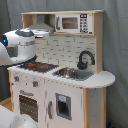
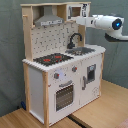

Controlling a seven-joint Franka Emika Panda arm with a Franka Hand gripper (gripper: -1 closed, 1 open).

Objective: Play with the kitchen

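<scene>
The kitchen (image 1: 65, 95) (image 2: 60, 85) is a toy one of white panels and light wood, standing upright in both exterior views. It has a grey hood (image 1: 40, 24) (image 2: 48, 20), a black faucet (image 1: 85, 59) (image 2: 75, 39), a sink (image 1: 70, 73), a red-ringed hob (image 1: 37, 66) (image 2: 52, 59) and an oven door (image 2: 64, 95). My white arm reaches in at the height of the upper shelf. The gripper (image 1: 46, 34) (image 2: 73, 19) hangs in front of the hood and microwave (image 1: 72, 22), above the counter.
A grey curtain hangs behind the kitchen. It stands on a light wooden surface (image 2: 105, 110). A white rounded part of the robot (image 1: 15, 120) shows at the first exterior view's bottom left.
</scene>
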